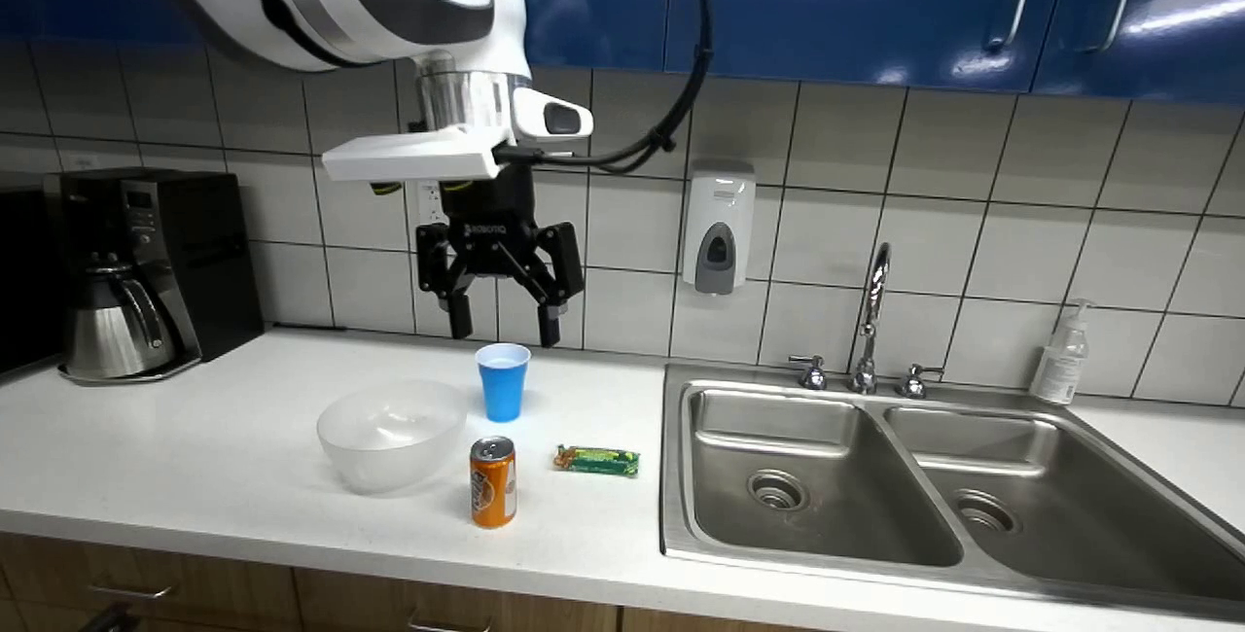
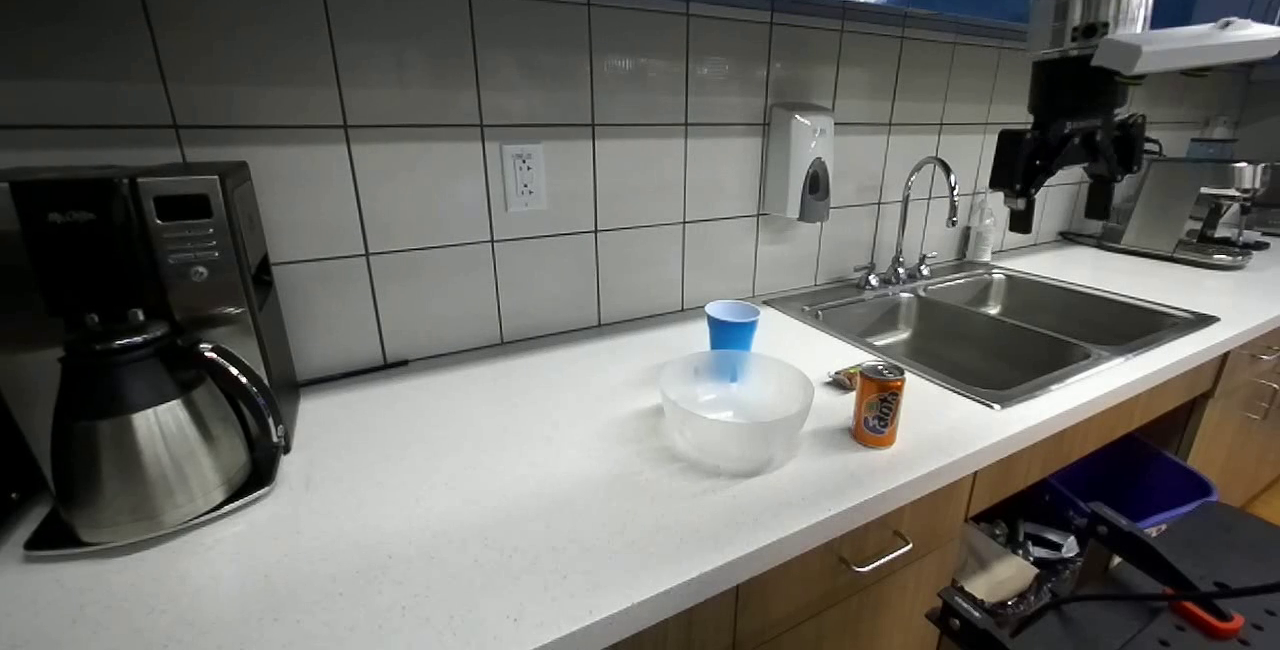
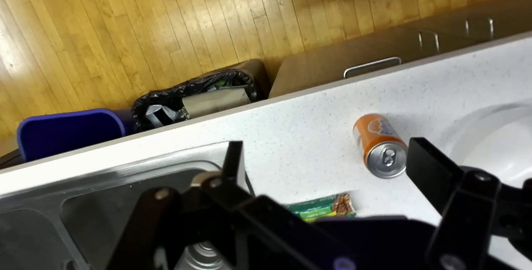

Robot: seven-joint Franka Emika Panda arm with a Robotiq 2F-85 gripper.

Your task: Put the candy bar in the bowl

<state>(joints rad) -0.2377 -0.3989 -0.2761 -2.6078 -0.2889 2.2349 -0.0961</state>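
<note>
The candy bar (image 1: 597, 460), in a green wrapper with a brown end, lies flat on the white counter near the sink. In an exterior view the can partly hides it (image 2: 845, 377); in the wrist view the gripper body covers part of it (image 3: 324, 205). The whitish translucent bowl (image 1: 387, 447) stands upright on the counter; it also shows in an exterior view (image 2: 735, 430) and at the right edge of the wrist view (image 3: 498, 141). No contents show in it. My gripper (image 1: 504, 329) is open and empty, pointing down, well above the counter; its fingers spread wide in the wrist view (image 3: 326, 155).
An orange can (image 1: 493, 481) stands between the bowl and the candy bar, nearer the front edge. A blue cup (image 1: 503, 384) stands behind the bowl. A double sink (image 1: 676, 476) with a faucet (image 1: 872, 311) lies beside the bar. A coffee maker (image 2: 150, 360) stands at the far end.
</note>
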